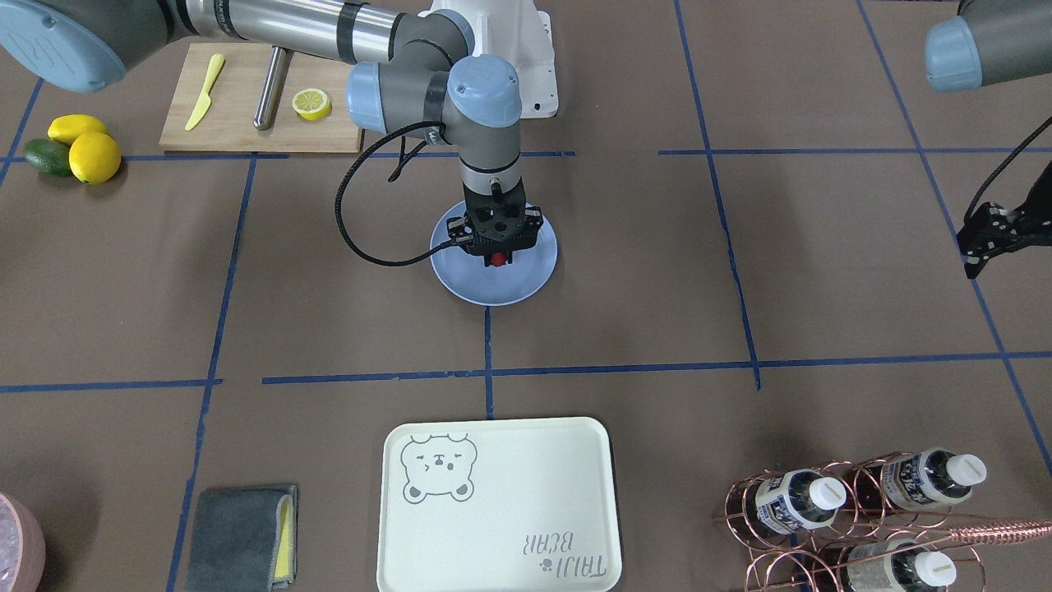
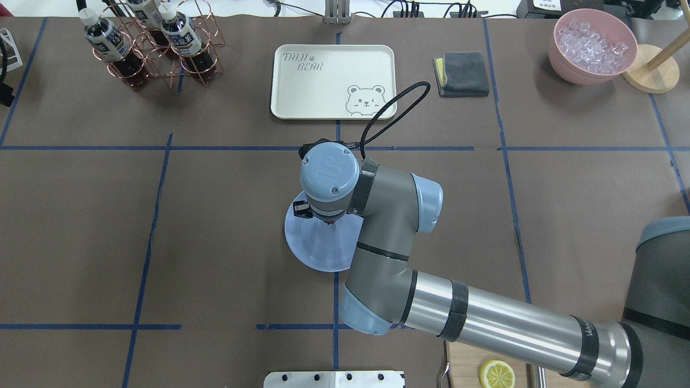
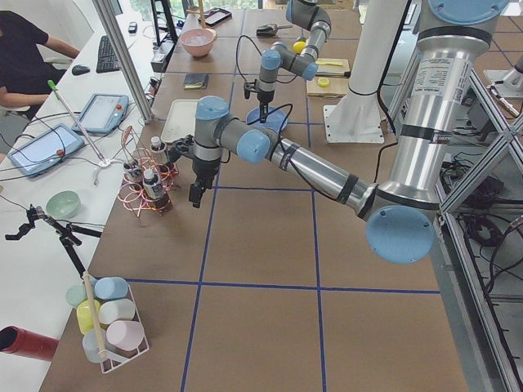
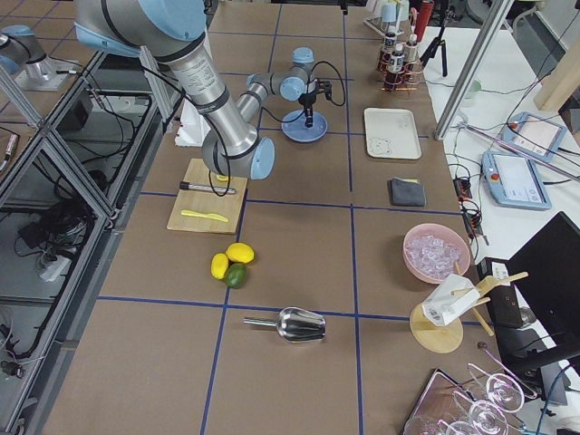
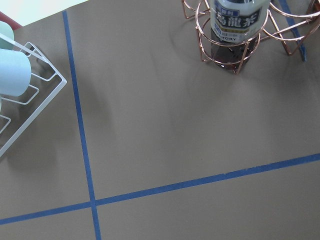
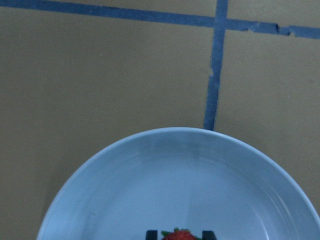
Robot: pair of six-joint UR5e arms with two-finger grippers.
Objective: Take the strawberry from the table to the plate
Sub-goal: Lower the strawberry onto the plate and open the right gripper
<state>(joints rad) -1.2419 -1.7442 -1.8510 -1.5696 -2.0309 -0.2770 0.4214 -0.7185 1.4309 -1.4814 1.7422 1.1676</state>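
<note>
Right gripper: the right gripper (image 1: 499, 253) points straight down over the plate, its two dark fingertips (image 6: 151, 234) drawn in close on either side of the berry. It is pinching the fruit, by the look of the wrist view.
Strawberry: the strawberry (image 6: 177, 234) sits red between those fingertips, low over the middle of the plate. Whether it touches the glaze cannot be told.
Plate: the light-blue plate (image 1: 460, 284) lies flat on the bench (image 1: 657, 271), over a single blue tape line.
Step in hand: the delivery. The berry is off the bench and above its target, with the release not yet made.
Next move: it calls for a short, gentle lowering if any gap is left, then spreading the fingers and lifting straight up so the berry doesn't roll towards the rim.
Left gripper: the left gripper (image 3: 195, 196) hangs well apart, near the copper bottle rack (image 3: 147, 192). It is spread wide open.
</note>
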